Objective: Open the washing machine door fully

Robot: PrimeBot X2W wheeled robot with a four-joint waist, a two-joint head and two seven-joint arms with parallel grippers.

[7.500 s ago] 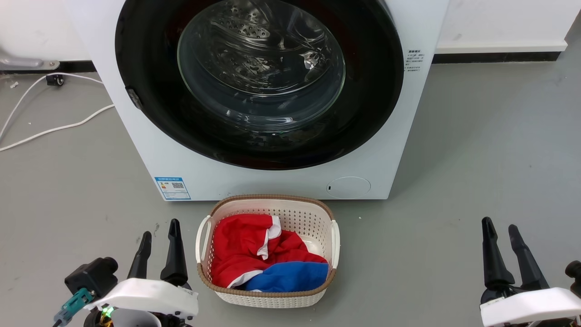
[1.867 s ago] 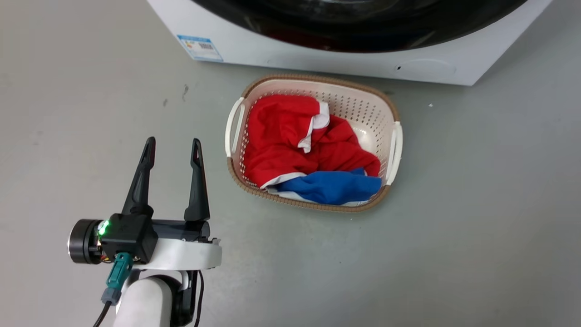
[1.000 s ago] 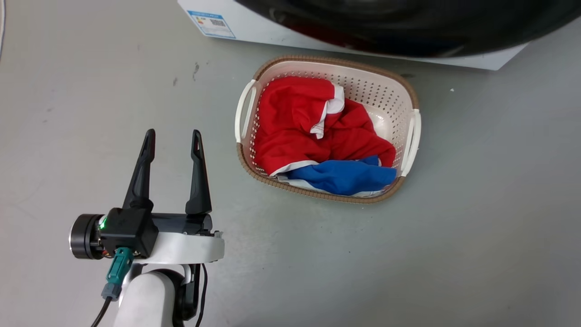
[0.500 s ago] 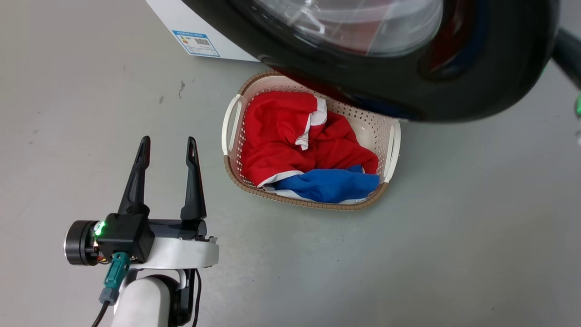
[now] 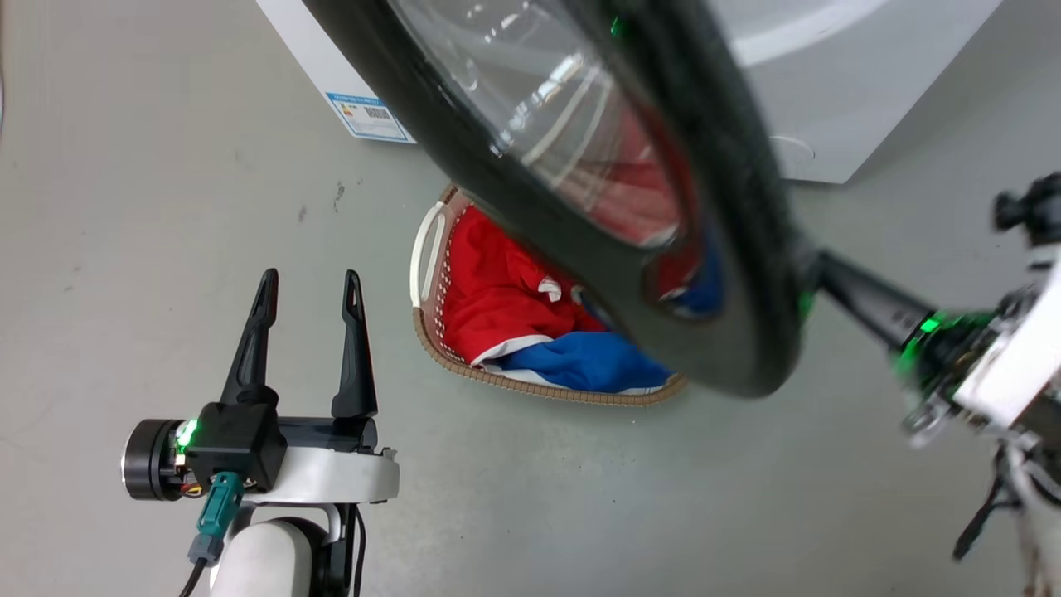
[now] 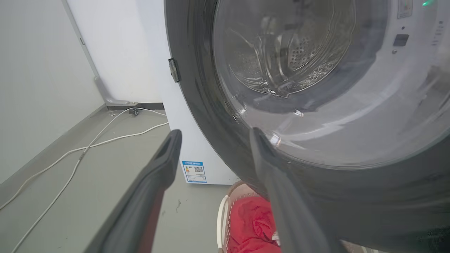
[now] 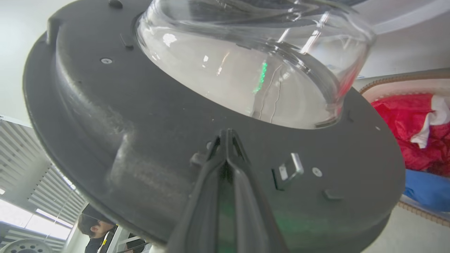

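The washing machine door [image 5: 717, 361], a wide black rim around a bulging clear glass bowl [image 5: 530, 108], stands partly swung out from the white washing machine [image 5: 837, 75] and hangs over the basket. My right gripper [image 5: 808, 269] is shut, its tips pressed on the door's rim edge. In the right wrist view the shut right gripper [image 7: 227, 133] touches the door's dark inner face [image 7: 105, 116], left of the metal latch hook [image 7: 291, 168]. My left gripper [image 5: 308, 278] is open and holds nothing, low at the left. In the left wrist view my left gripper [image 6: 214, 133] faces the door [image 6: 197, 91].
A cream laundry basket [image 5: 530, 383] with red and blue clothes [image 5: 506, 290] sits on the grey floor under the door. White cables [image 6: 88, 147] run along the floor left of the machine. A person [image 7: 93, 228] stands beyond the door in the right wrist view.
The door has swung further out from the machine and now covers more of the basket. My right arm has come into the head view at the door's rim. The left gripper has moved down and sideways.
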